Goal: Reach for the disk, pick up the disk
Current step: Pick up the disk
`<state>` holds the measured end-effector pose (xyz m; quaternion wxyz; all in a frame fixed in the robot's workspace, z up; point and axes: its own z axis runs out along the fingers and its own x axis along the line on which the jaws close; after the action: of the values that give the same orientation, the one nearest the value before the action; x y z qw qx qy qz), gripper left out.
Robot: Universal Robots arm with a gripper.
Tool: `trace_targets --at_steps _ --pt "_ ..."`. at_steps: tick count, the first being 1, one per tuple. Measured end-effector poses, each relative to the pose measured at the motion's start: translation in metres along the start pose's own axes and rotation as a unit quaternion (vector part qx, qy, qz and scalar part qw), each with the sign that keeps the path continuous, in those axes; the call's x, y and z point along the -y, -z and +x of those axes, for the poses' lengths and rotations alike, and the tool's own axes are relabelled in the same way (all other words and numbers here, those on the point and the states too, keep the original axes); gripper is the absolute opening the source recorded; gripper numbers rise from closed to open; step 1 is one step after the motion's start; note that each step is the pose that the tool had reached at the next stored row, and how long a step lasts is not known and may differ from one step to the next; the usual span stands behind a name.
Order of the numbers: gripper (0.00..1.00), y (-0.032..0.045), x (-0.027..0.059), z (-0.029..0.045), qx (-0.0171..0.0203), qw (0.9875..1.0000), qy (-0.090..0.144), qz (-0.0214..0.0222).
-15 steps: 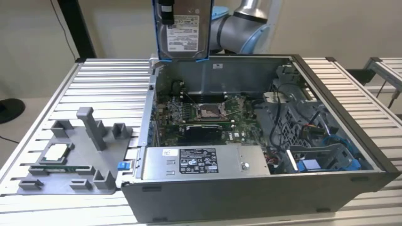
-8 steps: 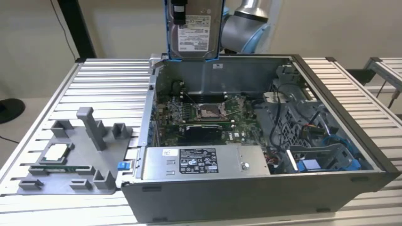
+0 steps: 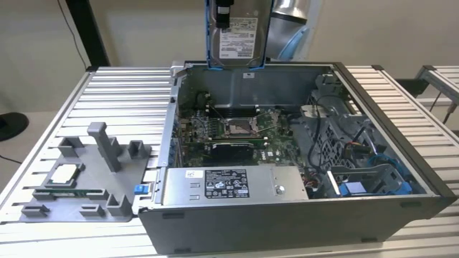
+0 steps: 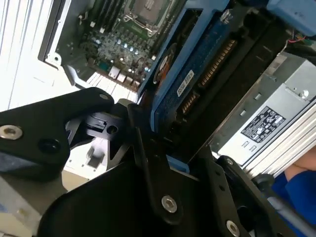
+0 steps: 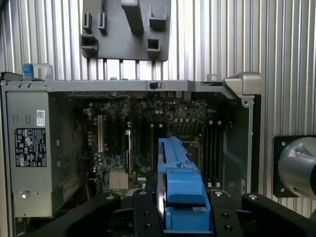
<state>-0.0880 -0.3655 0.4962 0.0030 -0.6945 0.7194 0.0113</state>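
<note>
The disk (image 3: 237, 36), a silver-grey drive with a white label in a bright blue bracket, hangs upright in the air above the back wall of the open computer case (image 3: 287, 223). My gripper (image 5: 181, 212) is shut on it, with a black finger on each side of the blue bracket (image 5: 178, 185) in the first wrist view. In the second wrist view the disk (image 4: 190, 81) runs edge-on out from the black fingers (image 4: 148, 148), over the motherboard below.
The case holds a motherboard (image 3: 237, 126), a grey power supply (image 3: 229, 185) at the front and a blue drive caddy (image 3: 380, 183) on the exterior view's right. A grey fixture tray (image 3: 79, 183) with a small square chip (image 3: 63, 174) lies on the slatted table (image 3: 122, 97).
</note>
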Motion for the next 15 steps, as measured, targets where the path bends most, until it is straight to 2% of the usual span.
trace_targets --at_steps 15 --pt "0.00 0.0006 0.0542 -0.0019 0.0000 1.0000 0.000 -0.0002"
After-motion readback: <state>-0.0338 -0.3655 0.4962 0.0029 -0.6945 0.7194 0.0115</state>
